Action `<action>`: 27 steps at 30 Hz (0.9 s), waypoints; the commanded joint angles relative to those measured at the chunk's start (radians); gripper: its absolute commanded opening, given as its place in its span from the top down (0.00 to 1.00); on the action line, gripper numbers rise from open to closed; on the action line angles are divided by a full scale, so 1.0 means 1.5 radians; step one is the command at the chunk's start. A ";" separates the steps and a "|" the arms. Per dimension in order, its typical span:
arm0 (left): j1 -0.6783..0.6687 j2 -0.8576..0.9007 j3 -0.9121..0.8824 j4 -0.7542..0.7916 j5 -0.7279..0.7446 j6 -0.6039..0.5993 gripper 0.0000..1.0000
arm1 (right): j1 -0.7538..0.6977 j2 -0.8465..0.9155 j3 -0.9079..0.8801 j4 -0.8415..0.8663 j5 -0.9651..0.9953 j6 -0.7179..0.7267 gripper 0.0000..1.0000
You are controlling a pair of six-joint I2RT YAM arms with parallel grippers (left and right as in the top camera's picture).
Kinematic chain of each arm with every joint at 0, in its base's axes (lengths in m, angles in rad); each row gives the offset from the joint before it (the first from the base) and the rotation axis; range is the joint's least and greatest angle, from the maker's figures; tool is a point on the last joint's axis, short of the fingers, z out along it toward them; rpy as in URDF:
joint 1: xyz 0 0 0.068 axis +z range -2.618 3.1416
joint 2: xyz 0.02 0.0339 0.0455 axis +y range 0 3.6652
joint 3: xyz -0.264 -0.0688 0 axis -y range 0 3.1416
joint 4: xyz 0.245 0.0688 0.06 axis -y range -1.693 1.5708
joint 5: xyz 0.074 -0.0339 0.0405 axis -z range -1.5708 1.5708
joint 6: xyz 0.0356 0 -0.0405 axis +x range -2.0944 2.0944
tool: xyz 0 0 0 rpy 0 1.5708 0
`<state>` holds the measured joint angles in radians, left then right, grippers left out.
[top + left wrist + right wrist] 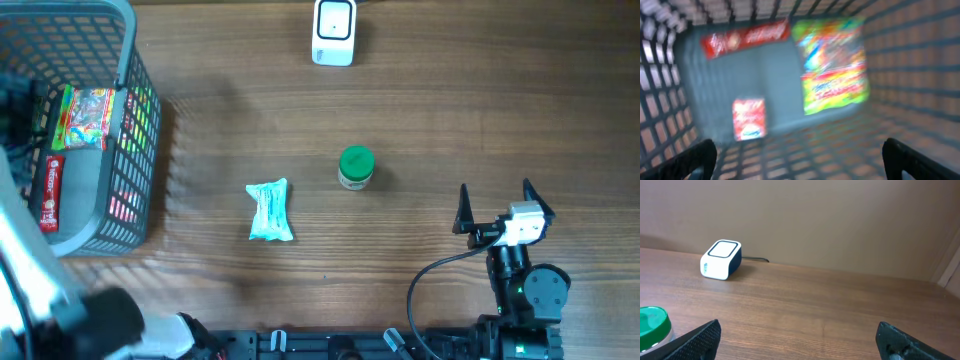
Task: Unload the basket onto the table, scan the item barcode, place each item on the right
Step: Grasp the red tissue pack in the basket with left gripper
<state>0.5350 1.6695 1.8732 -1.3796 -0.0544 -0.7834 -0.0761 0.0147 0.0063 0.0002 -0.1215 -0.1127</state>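
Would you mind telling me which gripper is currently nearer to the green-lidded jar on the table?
Right. The right gripper hangs open to the right of the green-lidded jar, nearer the robot. The left gripper is far to the left, open at the basket.

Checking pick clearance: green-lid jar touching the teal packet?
Apart. Overhead shows bare table between the green-lid jar and the teal packet.

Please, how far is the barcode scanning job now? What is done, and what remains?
Likely done: a colourful snack bag, a red bar and a small red packet lie in the basket. In hand: nothing; the left gripper is open over the basket, the right gripper open over the table. Left: the teal packet and the green-lidded jar sit on the table, away from the scanner.
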 commanded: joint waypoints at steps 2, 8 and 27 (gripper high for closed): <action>-0.005 0.090 -0.058 -0.014 0.028 0.029 0.00 | 0.003 -0.005 -0.001 0.003 0.011 0.005 0.00; -0.004 0.095 -0.243 0.095 0.028 0.029 0.00 | 0.003 -0.005 -0.001 0.003 0.011 0.005 0.00; -0.001 0.082 -0.501 0.316 0.040 0.032 0.53 | 0.003 -0.005 -0.001 0.003 0.011 0.006 0.00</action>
<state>0.5312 1.7931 1.1404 -0.8963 -0.0010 -0.7444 -0.0761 0.0147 0.0063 0.0002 -0.1215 -0.1127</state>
